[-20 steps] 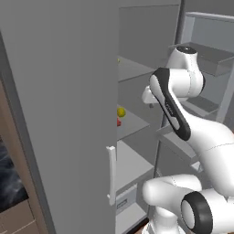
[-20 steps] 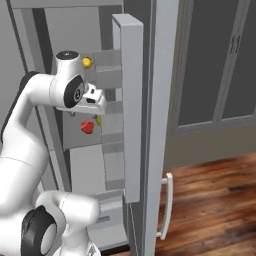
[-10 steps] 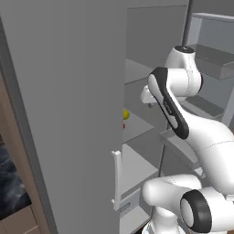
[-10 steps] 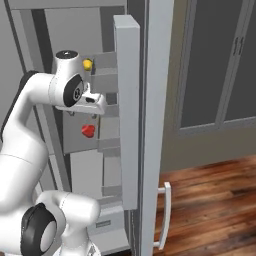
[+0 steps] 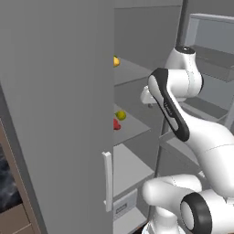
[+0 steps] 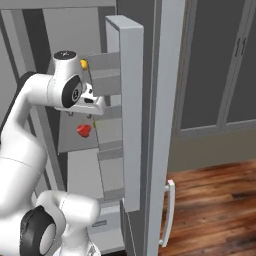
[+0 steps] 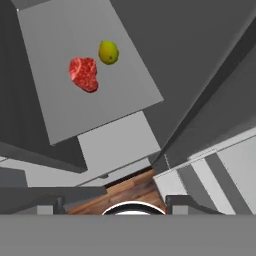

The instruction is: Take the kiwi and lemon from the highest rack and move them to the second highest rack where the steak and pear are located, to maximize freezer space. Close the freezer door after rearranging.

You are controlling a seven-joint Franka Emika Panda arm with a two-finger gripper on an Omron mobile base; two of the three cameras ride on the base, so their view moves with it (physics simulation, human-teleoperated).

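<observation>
Lemon point(image 5: 116, 61) on highest rack point(image 5: 132, 73), above and behind gripper point(image 6: 95, 106) at freezer front, jaw state not readable; steak point(image 7: 84, 74) and pear point(image 7: 108, 52) side by side on second highest rack point(image 7: 60, 45) below; kiwi not made out; freezer door point(image 5: 59, 114) open, blocking left approach.

Flat, even rendered light, soft shadows under the shelves, no glare, slightly soft focus throughout.

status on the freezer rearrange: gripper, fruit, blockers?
Gripper state unreadable. Lemon on highest rack; steak and pear side by side, apart, on second highest rack. Freezer door open.
</observation>
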